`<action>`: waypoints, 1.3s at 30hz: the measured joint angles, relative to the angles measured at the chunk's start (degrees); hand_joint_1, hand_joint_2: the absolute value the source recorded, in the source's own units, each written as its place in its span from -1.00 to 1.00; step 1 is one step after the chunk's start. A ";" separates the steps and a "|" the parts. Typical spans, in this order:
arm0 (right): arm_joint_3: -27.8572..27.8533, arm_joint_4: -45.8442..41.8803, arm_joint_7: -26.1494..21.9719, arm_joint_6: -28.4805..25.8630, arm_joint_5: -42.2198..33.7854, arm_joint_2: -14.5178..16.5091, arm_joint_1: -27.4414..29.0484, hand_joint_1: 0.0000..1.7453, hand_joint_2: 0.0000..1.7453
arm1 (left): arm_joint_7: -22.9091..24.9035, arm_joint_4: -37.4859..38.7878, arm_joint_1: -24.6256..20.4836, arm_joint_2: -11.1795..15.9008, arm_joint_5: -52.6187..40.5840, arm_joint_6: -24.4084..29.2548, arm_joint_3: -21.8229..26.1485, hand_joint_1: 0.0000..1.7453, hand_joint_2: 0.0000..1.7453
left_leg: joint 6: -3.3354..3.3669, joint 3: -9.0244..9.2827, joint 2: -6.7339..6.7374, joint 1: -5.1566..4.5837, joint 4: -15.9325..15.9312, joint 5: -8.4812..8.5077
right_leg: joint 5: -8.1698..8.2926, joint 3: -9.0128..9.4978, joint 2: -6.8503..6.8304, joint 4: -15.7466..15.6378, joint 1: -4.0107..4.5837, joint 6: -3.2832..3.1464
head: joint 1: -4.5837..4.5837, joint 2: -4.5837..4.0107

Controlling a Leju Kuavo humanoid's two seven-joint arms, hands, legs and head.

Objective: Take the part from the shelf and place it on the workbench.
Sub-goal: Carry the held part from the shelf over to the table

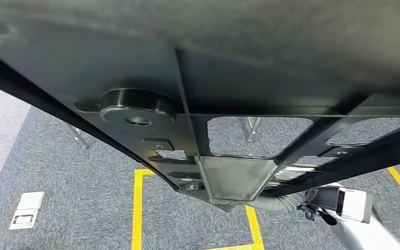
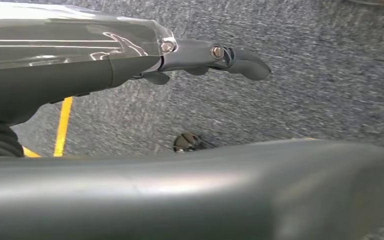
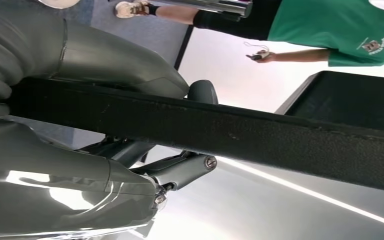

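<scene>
Grey carpet [image 1: 83,187] below, right hand [image 3: 130,150] gripping black part [image 3: 260,135]

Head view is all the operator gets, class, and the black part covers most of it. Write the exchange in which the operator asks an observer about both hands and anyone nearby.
Operator: Is the right hand really gripping the black part?
Observer: Yes. In the right wrist view, the right hand has the edge of the black part between its thumb and fingers.
Operator: And the left hand?
Observer: The left hand holds nothing and its fingers stretch out above the grey carpet.
Operator: Anyone nearby?
Observer: A person in a green shirt stands beyond the part, holding a small device.
</scene>
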 joint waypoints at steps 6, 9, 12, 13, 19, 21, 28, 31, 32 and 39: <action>0.06 0.07 0.45 0.08 -0.04 0.11 -0.30 1.00 1.00 | -0.10 0.00 -0.27 -0.03 -0.16 -0.27 0.08 -1.00 -1.00 | -1.66 0.52 0.04 -0.07 0.26 -1.21 | 1.34 2.98 0.12 -6.99 0.30 -1.52 | -0.06 0.00; 0.18 0.06 0.64 0.08 -0.06 0.33 -0.49 1.00 1.00 | -0.16 0.00 -0.41 -0.02 -0.25 -0.32 0.10 -1.00 -1.00 | -2.64 -2.73 0.07 0.16 7.01 -4.40 | 0.93 3.78 -0.12 -7.34 -0.01 -2.28 | -0.09 0.00; 0.39 0.13 0.87 0.08 -0.04 0.45 -0.50 1.00 1.00 | -0.17 0.00 -0.23 0.01 -0.50 -0.32 0.21 -1.00 -1.00 | -3.17 -8.40 0.08 0.43 15.81 -6.22 | 0.18 4.55 -0.15 -7.33 -0.03 -2.42 | -0.10 0.00; 0.46 0.15 0.91 0.04 -0.02 0.46 -0.50 1.00 1.00 | -0.17 0.00 -0.17 0.00 -0.60 -0.33 0.27 -1.00 -1.00 | -3.19 -8.62 0.08 0.49 15.12 -4.69 | -0.15 5.01 -0.10 -7.33 -0.04 -2.33 | -0.10 0.00; 0.89 0.27 1.09 -0.39 0.95 0.46 -0.92 1.00 1.00 | -0.25 0.00 -0.21 0.00 -1.04 -0.34 0.93 -1.00 -1.00 | -1.59 -3.78 0.04 0.01 1.72 2.03 | -1.91 6.73 0.14 -7.45 0.09 -0.80 | -0.11 0.00; 1.13 0.28 1.10 -0.55 1.26 0.46 -1.04 1.00 1.00 | -0.33 0.00 -0.17 0.00 -1.13 -0.38 1.02 -1.00 -1.00 | -0.98 -3.37 0.00 0.08 1.09 1.61 | -2.23 6.90 0.10 -7.58 0.02 -0.15 | -0.09 0.00; 1.87 0.62 1.09 -0.96 2.11 0.46 -1.30 1.00 1.00 | -0.45 0.00 -0.26 0.00 -1.21 -0.43 1.38 -1.00 -1.00 | 0.35 -1.28 -0.85 0.20 0.35 0.34 | -7.29 -3.14 0.04 9.17 0.00 0.43 | -0.09 0.00; 1.96 0.69 1.05 -1.19 2.19 0.45 -1.23 1.00 1.00 | -0.44 0.00 -0.26 -0.01 -1.26 -0.43 1.41 -1.00 -1.00 | -0.01 0.15 -2.04 0.19 0.35 -0.61 | -0.85 -1.26 0.52 1.98 0.01 0.21 | -0.08 0.00; 1.98 0.71 1.00 -1.30 2.16 0.43 -1.21 1.00 1.00 | -0.44 0.00 -0.32 -0.02 -1.32 -0.43 1.42 -1.00 -1.00 | -0.22 0.62 -2.45 0.12 0.38 -0.99 | 1.14 -0.07 1.08 -1.31 0.07 0.03 | -0.10 0.00; 1.97 0.66 0.79 -1.57 1.05 0.41 -1.22 1.00 1.00 | -0.44 0.00 -0.34 -0.16 -1.84 -0.44 1.55 -1.00 -1.00 | -2.18 0.25 -2.06 0.23 2.34 -3.16 | 1.01 3.14 1.62 -6.92 -0.17 -1.82 | -0.13 0.00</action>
